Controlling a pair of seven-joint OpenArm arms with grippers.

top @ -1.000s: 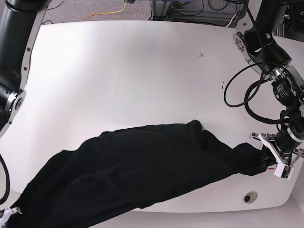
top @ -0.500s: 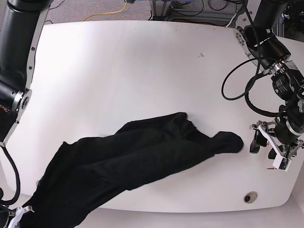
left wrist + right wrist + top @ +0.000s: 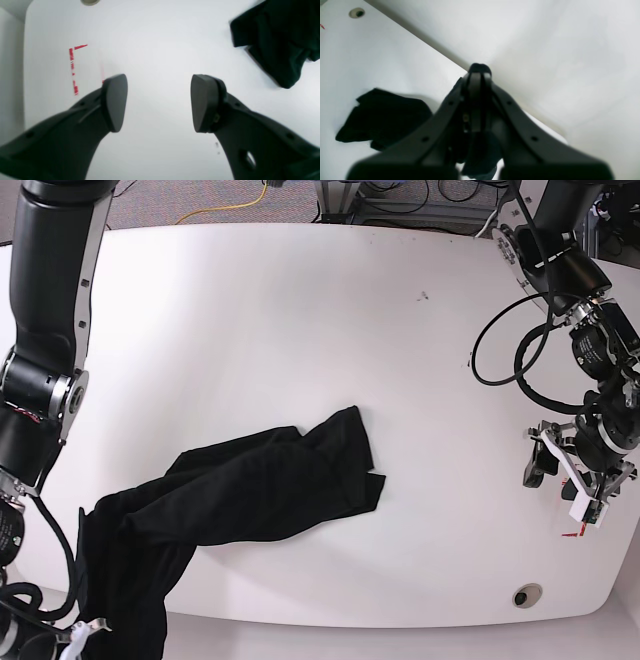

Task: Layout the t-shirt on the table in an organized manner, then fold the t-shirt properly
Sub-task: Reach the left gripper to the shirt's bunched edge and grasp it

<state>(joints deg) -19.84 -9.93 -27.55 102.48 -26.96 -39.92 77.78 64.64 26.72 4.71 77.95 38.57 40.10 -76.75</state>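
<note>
The black t-shirt (image 3: 250,495) lies bunched across the white table (image 3: 250,330), and its left end is held up over the front-left edge. Its print is hidden. My right gripper (image 3: 80,632) is shut on that raised end, above table height. In the right wrist view the fingers (image 3: 478,72) pinch black cloth, and the rest of the shirt (image 3: 385,117) lies on the table behind. My left gripper (image 3: 555,485) is open and empty over bare table, well to the right of the shirt. In the left wrist view the gripper (image 3: 160,100) has its jaws wide apart, with the shirt's end (image 3: 280,42) at upper right.
A grommet hole (image 3: 526,595) sits near the front right edge, and it also shows in the right wrist view (image 3: 357,12). Red tape marks (image 3: 73,70) lie beneath my left gripper. Cables and equipment stand beyond the table's far edge.
My left gripper has let go of the shirt's right end and opened. My right gripper has pulled the shirt leftward, so it has slid and bunched toward the front-left edge.
</note>
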